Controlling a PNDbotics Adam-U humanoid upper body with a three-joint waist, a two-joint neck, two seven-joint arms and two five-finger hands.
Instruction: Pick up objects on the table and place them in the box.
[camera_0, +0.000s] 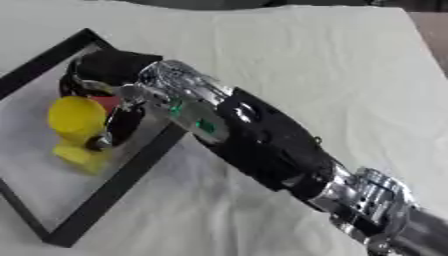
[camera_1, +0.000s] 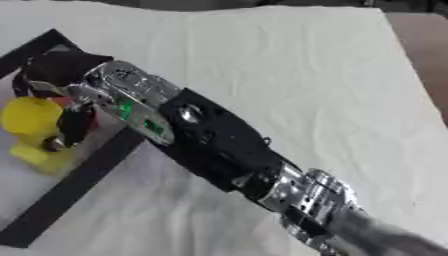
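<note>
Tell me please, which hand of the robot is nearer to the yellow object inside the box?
Right. The right hand reaches over the black box and is right beside the yellow object, fingers curled by it. The left hand shows in neither view.

Table (camera_0: 332, 60) under wrinkled white cloth (camera_1: 289, 65), black-rimmed box (camera_0: 122, 180) at left

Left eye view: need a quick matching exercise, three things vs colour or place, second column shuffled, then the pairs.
Things:
1. toy
2. box
3. right hand

Descriptions:
A. black frame, at the left of the table
B. yellow, inside the frame
C. black, reaching over the frame's rim, next to the yellow thing

Pairs: 1-B, 2-A, 3-C
</note>
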